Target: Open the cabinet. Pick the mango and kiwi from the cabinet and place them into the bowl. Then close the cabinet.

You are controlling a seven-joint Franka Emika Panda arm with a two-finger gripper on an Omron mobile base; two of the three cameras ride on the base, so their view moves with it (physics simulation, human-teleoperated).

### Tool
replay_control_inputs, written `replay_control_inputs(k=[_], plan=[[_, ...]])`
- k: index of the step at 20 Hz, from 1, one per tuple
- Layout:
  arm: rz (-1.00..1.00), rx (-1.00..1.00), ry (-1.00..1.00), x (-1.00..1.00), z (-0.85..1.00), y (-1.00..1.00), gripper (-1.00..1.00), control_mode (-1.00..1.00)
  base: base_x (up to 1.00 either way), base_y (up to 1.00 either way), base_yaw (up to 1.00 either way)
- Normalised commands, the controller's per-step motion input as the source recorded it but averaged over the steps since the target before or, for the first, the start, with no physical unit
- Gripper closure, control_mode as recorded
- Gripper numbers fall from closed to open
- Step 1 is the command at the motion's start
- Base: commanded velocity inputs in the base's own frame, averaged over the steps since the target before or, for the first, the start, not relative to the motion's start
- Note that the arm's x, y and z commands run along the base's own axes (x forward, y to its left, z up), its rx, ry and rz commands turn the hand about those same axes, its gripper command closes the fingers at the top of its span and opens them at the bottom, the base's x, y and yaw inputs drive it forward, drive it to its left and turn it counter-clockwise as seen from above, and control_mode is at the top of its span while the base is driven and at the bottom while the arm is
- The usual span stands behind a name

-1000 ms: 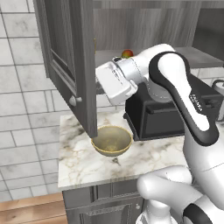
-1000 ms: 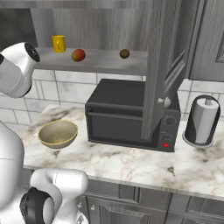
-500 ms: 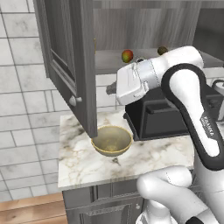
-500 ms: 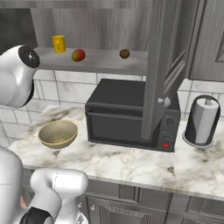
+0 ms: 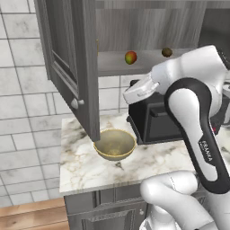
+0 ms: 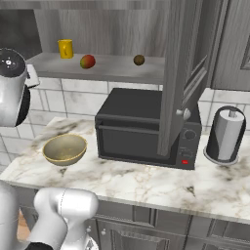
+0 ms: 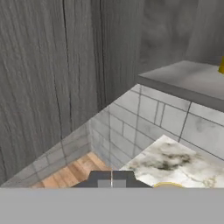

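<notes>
Cabinet [image 6: 176, 73] standing open with both doors swung wide, mango [image 6: 87, 61] and kiwi [image 6: 139, 60] sitting apart on its shelf, bowl [image 6: 64, 149] resting on the marble counter [image 6: 146, 183] beside the toaster oven [image 6: 141, 129], gripper [image 7: 111, 180] pressing its fingers together, gripping nothing.

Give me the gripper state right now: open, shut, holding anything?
Gripper: shut, the two dark finger tips together, nothing between them. It points at the inside of the open dark grey wood-grain cabinet door.

Pale tiled wall [image 5: 27, 117] backs a marble counter [image 6: 146, 183]; wooden floor [image 5: 31, 215].
</notes>
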Motion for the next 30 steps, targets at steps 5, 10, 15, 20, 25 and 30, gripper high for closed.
replay_control_inputs(k=[5,10,15,20,25,30], plan=[[-0.21,-0.04,0.00,0.36,0.00,-0.45,1.00,-1.00,0.00,0.00,0.00],[-0.15,-0.03,0.00,0.40,0.00,-0.43,1.00,-1.00,0.00,0.00,0.00],[-0.30,-0.03,0.04,0.11,0.00,-0.45,1.00,-1.00,0.00,0.00,0.00],[-0.37,-0.01,0.11,0.00,0.00,-0.39,1.00,-1.00,0.00,0.00,0.00],[-0.20,0.00,0.01,0.05,0.00,-0.21,1.00,-1.00,0.00,0.00,0.00],[-0.05,0.00,0.00,0.25,0.00,-0.15,-1.00,-1.00,0.00,0.00,0.00]])
